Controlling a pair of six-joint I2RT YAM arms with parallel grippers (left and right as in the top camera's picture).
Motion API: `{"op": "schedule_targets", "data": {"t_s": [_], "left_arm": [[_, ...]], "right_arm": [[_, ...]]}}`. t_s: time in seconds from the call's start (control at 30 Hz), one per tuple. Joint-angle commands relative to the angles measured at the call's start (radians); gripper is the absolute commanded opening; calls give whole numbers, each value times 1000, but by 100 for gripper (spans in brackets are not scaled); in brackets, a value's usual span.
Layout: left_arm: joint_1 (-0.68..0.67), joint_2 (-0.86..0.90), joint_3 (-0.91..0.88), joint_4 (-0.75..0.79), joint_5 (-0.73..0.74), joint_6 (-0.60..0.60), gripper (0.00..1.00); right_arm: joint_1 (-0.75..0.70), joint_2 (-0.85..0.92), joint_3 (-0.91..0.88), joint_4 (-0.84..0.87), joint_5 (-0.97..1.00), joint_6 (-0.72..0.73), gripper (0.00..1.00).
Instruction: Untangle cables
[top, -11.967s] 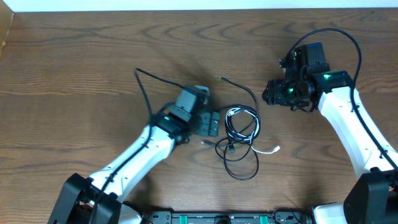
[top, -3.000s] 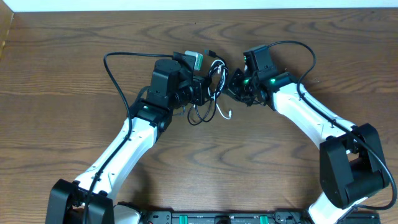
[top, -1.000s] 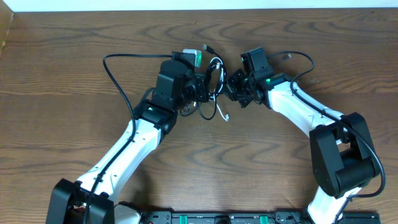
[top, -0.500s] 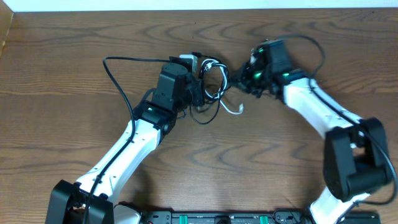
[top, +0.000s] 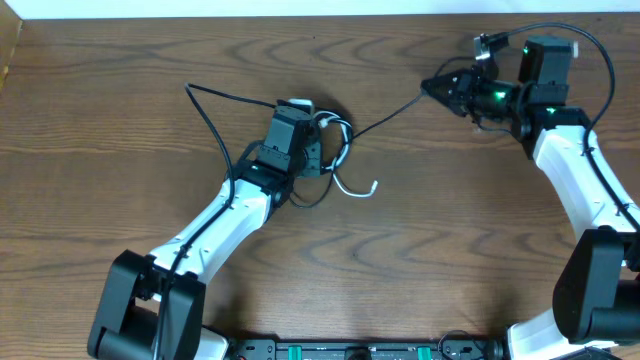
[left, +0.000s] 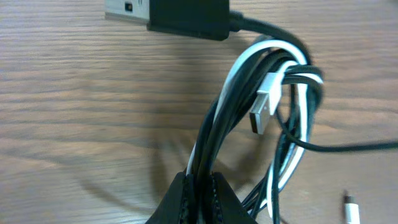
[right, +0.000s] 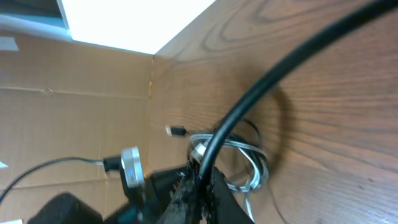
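The cables (top: 338, 137) are a small bundle of black and white loops left of the table's middle. My left gripper (top: 322, 152) is shut on them. In the left wrist view the pads (left: 214, 198) pinch black and white strands, and a silver plug (left: 264, 102) lies across the loops (left: 292, 124). One black strand (top: 390, 113) runs taut from the bundle up to my right gripper (top: 434, 88), which is shut on it. The right wrist view shows that strand (right: 273, 87) leaving the shut jaws, with the bundle (right: 239, 155) beyond. A white cable end (top: 362, 190) curls free on the wood.
The wooden table (top: 150, 60) fills the view. The left arm's own thick black wire (top: 215, 115) arcs over it at the left. A cardboard wall (top: 8, 50) stands at the far left edge. A small loose plug (left: 352, 205) lies beside the bundle.
My right gripper has moved right and farther back, drawing one black strand out taut from the bundle. The left gripper has kept its hold and shifted slightly toward me.
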Motion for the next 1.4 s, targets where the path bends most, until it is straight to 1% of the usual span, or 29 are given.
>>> {"op": "schedule_targets", "data": {"t_s": [0.0,0.1,0.2,0.3,0.37,0.4,0.47,0.53,0.57,0.6,0.67,0.7,0.8,0.83,0.87,0.9,0.93,0.97,1.07,1.1,1.13,1.23,1.37], "left_arm": [[4,10,0,16,-306,-139,8],[16,10,0,23,-410,-257,8],[43,10,0,24,-446,-389,7],[74,10,0,22,-445,-532,7],[96,10,0,25,-428,-669,8],[101,10,0,31,-403,-702,8],[112,10,0,61,-309,-710,8],[117,10,0,100,-190,-674,7],[119,10,0,142,-88,-602,8],[119,10,0,210,68,-466,8],[119,10,0,290,223,-335,7],[119,10,0,323,254,-314,8],[119,10,0,406,233,-309,7],[119,10,0,426,229,-283,7],[119,10,0,440,232,-237,7],[119,10,0,442,277,-140,7],[119,10,0,437,314,-102,8],[120,10,0,430,378,-63,7],[123,10,0,435,565,-27,7],[123,10,0,438,596,-27,8],[124,10,0,446,648,-26,8],[124,10,0,451,715,-25,8],[124,10,0,453,715,-26,8]], "right_arm": [[-55,-9,5,-58,-40,-131,1],[-89,-9,5,-123,-29,-183,1],[-117,-9,5,-235,105,-185,1],[-126,-9,5,-345,272,-215,1],[-121,-9,5,-410,343,-266,1],[-118,-9,5,-422,344,-294,1],[-112,-9,5,-440,346,-331,1],[-100,-8,5,-455,345,-357,1],[-89,-8,5,-460,345,-369,1],[-66,-8,5,-464,345,-398,1],[-43,-8,5,-466,350,-416,1],[-31,-8,5,-468,349,-425,1],[9,-8,5,-473,349,-461,1],[23,-8,5,-476,356,-478,1],[37,-8,5,-480,380,-481,3],[60,-8,5,-486,443,-480,8],[68,-8,5,-487,469,-480,13],[79,-8,5,-487,497,-479,20],[93,-8,5,-480,506,-463,39],[97,-8,5,-476,506,-455,43],[104,-8,5,-466,506,-436,52],[118,-8,5,-452,492,-392,60],[150,-8,5,-446,366,-408,66]]}}
